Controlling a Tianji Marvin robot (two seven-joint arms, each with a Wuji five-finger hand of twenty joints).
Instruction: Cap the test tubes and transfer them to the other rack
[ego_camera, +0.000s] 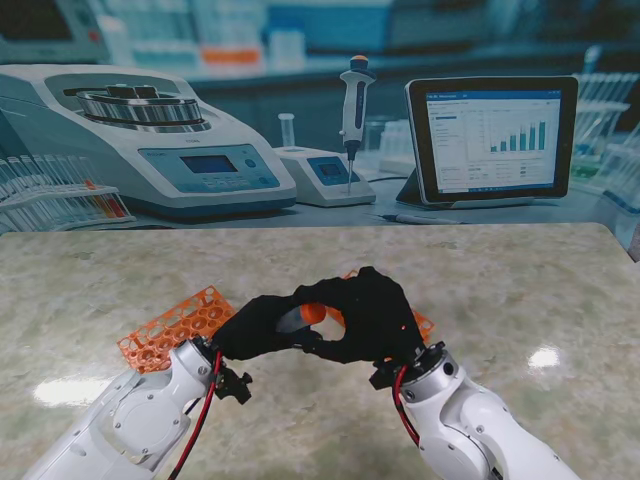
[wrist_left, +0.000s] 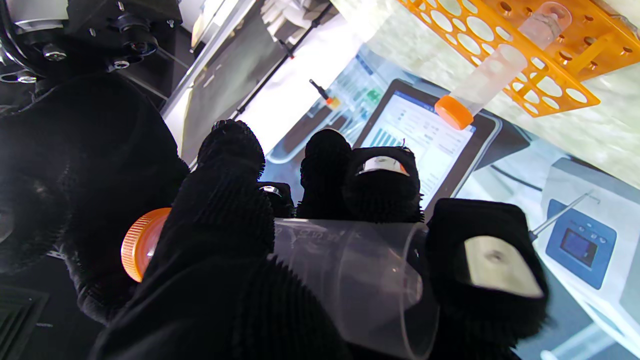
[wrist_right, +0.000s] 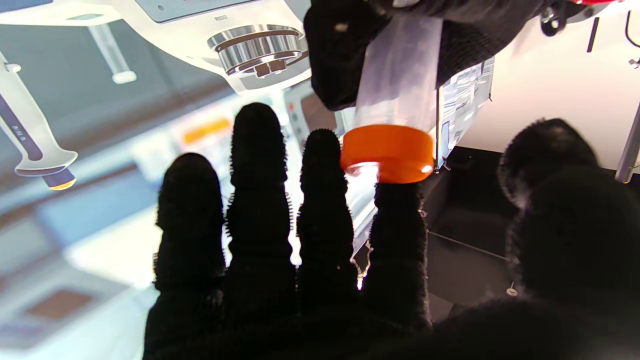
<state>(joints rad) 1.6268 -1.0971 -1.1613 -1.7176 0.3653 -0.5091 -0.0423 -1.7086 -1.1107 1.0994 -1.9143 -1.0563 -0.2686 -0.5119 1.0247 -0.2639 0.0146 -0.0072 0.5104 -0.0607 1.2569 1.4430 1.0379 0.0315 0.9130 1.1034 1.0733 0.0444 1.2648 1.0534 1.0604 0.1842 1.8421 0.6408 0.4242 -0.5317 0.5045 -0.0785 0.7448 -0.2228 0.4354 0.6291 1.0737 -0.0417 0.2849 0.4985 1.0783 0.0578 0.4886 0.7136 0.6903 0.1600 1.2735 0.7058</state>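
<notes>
- A clear test tube (wrist_left: 350, 270) with an orange cap (wrist_right: 387, 152) is grasped by the left hand (ego_camera: 262, 325).
- The right hand (ego_camera: 375, 315) is spread at the cap (fingers (wrist_right: 257, 165) extended, holding nothing).
- A marbled tabletop (ego_camera: 520, 290) is backed by a lab-scene backdrop (ego_camera: 300, 120).

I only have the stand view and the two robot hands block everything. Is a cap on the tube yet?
Observer: Yes. The right wrist view shows the orange cap on the end of the tube that the left robot hand holds.
Operator: Is the right robot hand gripping that cap?
Observer: No. The right robot hand has straight, spread fingers, and only one fingertip meets the cap's rim.
Operator: Anything racked already?
Observer: The left wrist view shows one capped tube in the orange rack.
</notes>
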